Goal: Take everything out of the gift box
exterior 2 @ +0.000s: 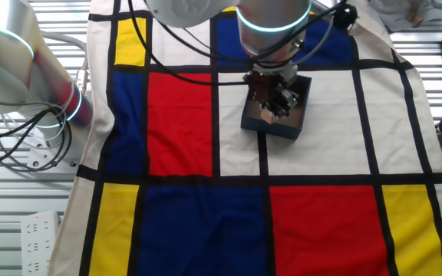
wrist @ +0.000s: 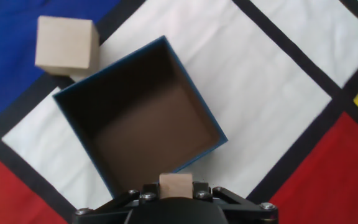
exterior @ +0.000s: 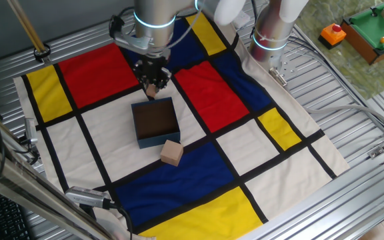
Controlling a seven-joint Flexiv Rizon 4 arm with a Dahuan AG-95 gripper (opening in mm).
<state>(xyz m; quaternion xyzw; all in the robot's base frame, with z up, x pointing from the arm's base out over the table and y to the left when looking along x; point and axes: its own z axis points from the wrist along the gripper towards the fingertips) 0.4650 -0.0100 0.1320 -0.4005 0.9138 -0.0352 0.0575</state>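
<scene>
The dark navy gift box (exterior: 155, 122) sits on the patterned cloth, its brown inside (wrist: 145, 124) showing nothing in it. The larger tan wooden cube (exterior: 172, 153) rests on the cloth just outside the box's near corner, also seen in the hand view as a pale cube (wrist: 66, 43). My gripper (exterior: 152, 87) hangs above the box's far edge, shut on the small tan cube (wrist: 176, 185), which shows between the fingers. In the other fixed view the gripper (exterior 2: 273, 107) hovers over the box (exterior 2: 278, 125).
The cloth (exterior: 199, 93) of red, blue, yellow and white panels covers a slatted metal table. A second arm's base (exterior: 272, 33) stands at the back. An orange object with a red button (exterior: 333, 33) and a small green game table (exterior: 377, 27) lie off the cloth.
</scene>
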